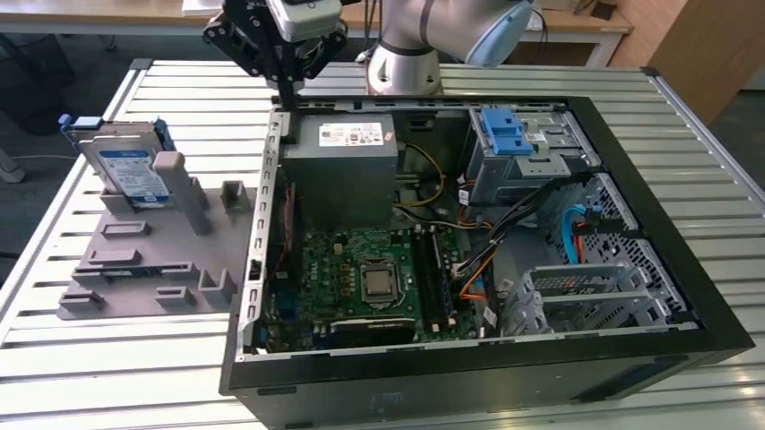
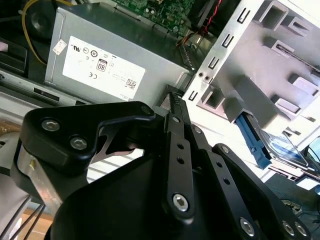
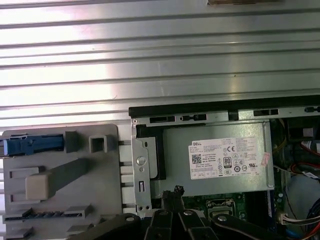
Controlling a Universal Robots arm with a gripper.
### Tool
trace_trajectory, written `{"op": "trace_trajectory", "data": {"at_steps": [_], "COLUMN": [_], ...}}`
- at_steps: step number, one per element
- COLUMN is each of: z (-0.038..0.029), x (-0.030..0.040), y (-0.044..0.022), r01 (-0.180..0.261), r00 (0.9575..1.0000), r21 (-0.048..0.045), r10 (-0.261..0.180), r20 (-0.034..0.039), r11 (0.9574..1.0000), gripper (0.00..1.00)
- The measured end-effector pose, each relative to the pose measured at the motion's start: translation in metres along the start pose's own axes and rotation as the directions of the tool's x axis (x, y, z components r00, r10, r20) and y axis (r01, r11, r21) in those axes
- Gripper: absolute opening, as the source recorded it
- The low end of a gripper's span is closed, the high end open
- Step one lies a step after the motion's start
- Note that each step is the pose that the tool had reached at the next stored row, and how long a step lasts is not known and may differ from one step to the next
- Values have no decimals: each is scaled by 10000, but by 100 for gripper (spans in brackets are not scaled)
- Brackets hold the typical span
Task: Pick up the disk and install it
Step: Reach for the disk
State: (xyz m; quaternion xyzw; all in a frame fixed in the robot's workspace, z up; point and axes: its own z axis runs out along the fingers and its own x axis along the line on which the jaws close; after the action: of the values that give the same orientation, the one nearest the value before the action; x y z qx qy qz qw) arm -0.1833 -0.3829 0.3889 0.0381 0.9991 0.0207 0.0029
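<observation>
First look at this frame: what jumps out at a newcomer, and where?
The open computer case dominates the slatted table, its grey power supply exposed. On the exterior view's left, the disk stands on edge at the far end of a grey fixture tray. The gripper hangs shut and empty above the case's far corner near that power supply.

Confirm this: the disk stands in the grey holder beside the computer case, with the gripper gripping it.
Not gripping it. In the exterior view the gripper hangs over the computer case's edge, apart from the disk, which does stand in the grey holder.
</observation>
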Motion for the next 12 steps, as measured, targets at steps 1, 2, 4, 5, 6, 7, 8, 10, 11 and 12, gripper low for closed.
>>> {"op": "trace_trajectory", "data": {"at_steps": [1,2,4,5,6,7,8,10,11,12], "z": [1,2,1,1,1,1,1,1,1,2], "x": [9,13,13,15,15,16,19,28,33,39], "y": [1,1,1,1,1,1,0,0,0,0], "r01": [0,0,1,0,0,0,-1,-1,0,-1], "r00": [10000,10000,10000,10000,10000,10000,10000,10000,10000,10000], "r21": [0,0,0,1,1,0,0,0,0,0], "r10": [0,0,-1,0,0,0,1,1,0,1], "r20": [0,0,-1,0,0,0,0,0,0,0], "r11": [10000,10000,10000,10000,10000,10000,10000,10000,10000,10000], "gripper": [11,11,11,11,11,11,11,11,11,11]}}
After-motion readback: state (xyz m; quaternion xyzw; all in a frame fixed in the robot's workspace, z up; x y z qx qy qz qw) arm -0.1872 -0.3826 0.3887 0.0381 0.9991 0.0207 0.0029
